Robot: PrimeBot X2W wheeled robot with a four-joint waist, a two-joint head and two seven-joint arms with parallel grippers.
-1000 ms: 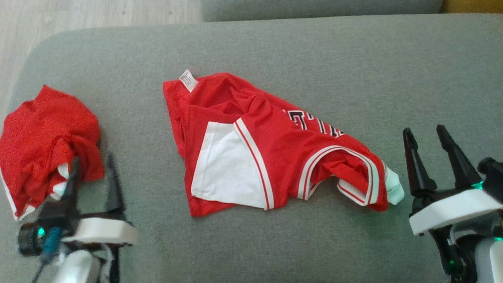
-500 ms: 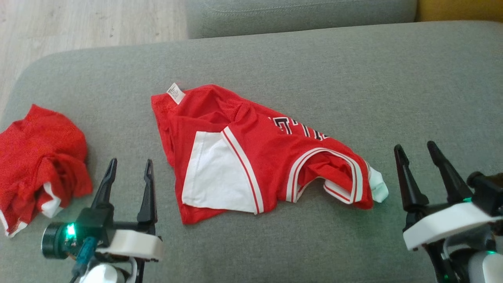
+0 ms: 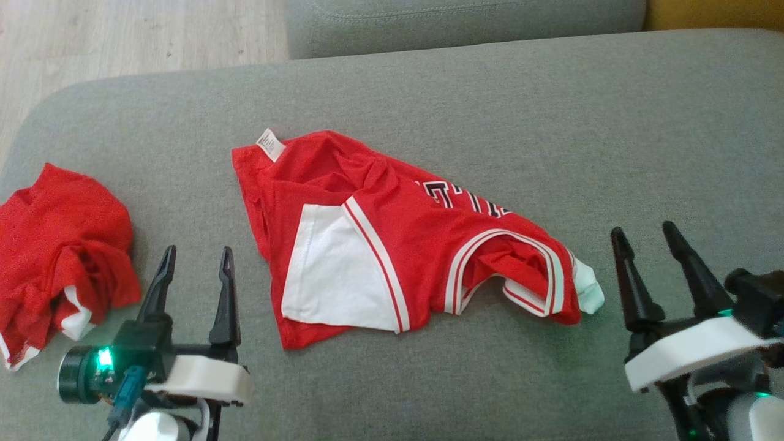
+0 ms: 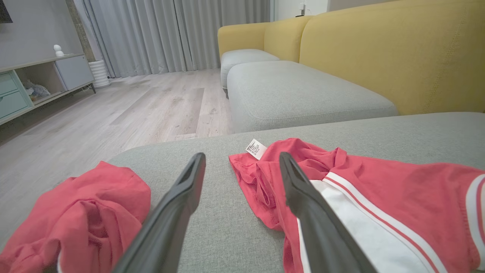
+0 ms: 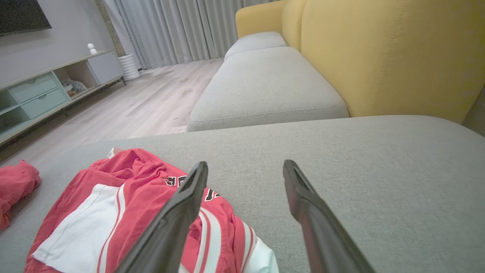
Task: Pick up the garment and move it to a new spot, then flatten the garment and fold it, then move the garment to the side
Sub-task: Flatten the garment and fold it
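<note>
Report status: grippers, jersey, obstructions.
Left gripper open, empty. Right gripper open, empty. Red jersey crumpled on grey cushion, untouched. Second red garment at far left, apart.

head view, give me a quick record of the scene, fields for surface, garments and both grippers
surface: grey cushion
centre garment: red jersey, rumpled, white panel showing, care label at its far left corner
other garment: crumpled red garment, at the cushion's left edge
left gripper: open, empty, between the two garments
right gripper: open, empty, right of the jersey, not touching it
</note>
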